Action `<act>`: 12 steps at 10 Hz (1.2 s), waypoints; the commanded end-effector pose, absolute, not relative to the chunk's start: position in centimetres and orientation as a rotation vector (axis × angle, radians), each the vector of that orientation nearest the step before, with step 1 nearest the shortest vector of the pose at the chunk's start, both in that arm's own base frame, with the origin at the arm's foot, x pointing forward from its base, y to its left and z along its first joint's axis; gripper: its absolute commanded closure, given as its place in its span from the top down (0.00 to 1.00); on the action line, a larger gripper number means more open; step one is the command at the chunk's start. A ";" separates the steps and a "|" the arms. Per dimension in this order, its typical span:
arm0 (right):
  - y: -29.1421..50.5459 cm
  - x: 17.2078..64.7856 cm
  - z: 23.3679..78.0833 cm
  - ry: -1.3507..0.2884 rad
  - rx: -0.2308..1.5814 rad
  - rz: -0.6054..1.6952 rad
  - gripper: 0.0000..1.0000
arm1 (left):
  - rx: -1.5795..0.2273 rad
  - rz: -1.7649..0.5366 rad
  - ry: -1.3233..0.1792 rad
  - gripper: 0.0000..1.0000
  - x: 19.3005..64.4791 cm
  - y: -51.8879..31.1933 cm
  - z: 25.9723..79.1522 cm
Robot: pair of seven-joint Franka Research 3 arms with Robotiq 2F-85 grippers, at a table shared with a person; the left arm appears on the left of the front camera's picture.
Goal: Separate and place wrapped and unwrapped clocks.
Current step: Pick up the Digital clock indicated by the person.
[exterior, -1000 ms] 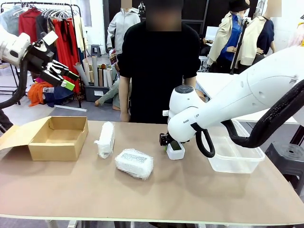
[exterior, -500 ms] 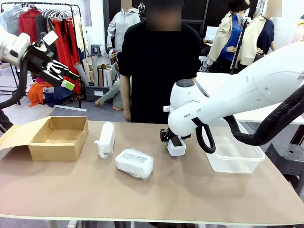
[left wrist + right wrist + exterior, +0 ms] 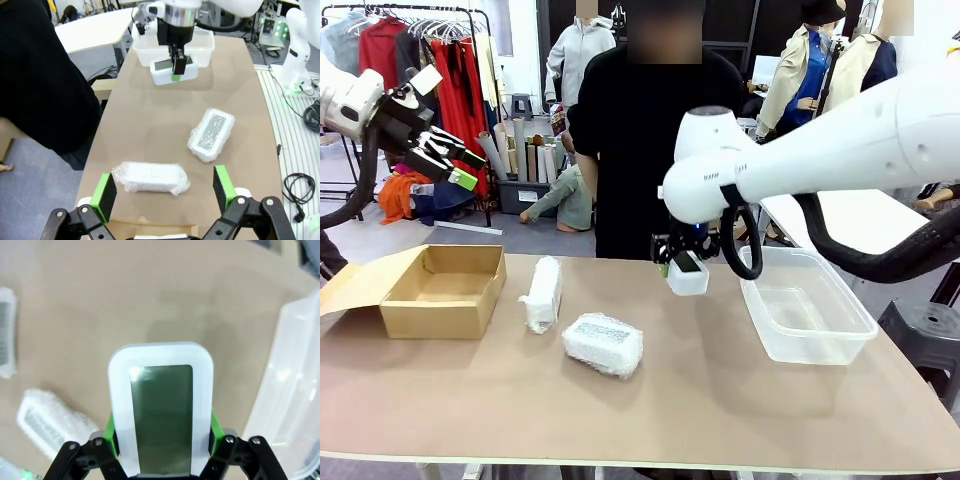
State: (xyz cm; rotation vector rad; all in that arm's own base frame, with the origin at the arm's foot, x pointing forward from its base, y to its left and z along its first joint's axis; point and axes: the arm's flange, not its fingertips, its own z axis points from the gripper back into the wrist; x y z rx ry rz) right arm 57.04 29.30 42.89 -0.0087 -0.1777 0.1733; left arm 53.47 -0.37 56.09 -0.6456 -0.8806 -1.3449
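Since a second ago the right arm has risen and taken the clock (image 3: 688, 277) off the table (image 3: 720, 410); it now hangs in the air just beside the left rim of the tub (image 3: 807, 335), not over it. The right gripper (image 3: 685, 262) is clenched on the clock, one green pad on each long side. The right wrist view shows best what the front view does not: the grey-green screen faces the camera and is blank, with brown table under it and the tub wall at the right edge. The left wrist view looks from the other end of the table and shows the clock from its screen side, with a finger crossing the front. The left gripper (image 3: 455, 160) is high at the left, away from the table, with its fingers spread and nothing between them. The left wrapped clock (image 3: 542, 293) stands on its edge near the box (image 3: 445, 290), and the near wrapped clock (image 3: 603, 343) lies flat, apart from it; a grey face shows through its wrap in the left wrist view. A person (image 3: 655, 150) in black stands at the far edge, behind the held clock. Small dark print on the right arm is too small to read.
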 end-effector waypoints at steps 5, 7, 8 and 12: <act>30.6 57.1 55.6 -0.264 0.041 0.268 0.18 | -0.640 -1.343 -0.888 1.00 53.4 -0.4 56.3; 30.8 56.2 59.5 -0.317 0.052 0.284 0.18 | -0.640 -1.343 -0.888 1.00 53.4 -0.4 56.3; 30.9 55.9 60.9 -0.340 0.061 0.280 0.18 | -0.640 -1.343 -0.888 1.00 53.4 -0.4 56.3; 30.3 55.0 64.8 -0.409 0.085 0.269 0.18 | -0.640 -1.343 -0.888 1.00 53.4 -0.4 56.3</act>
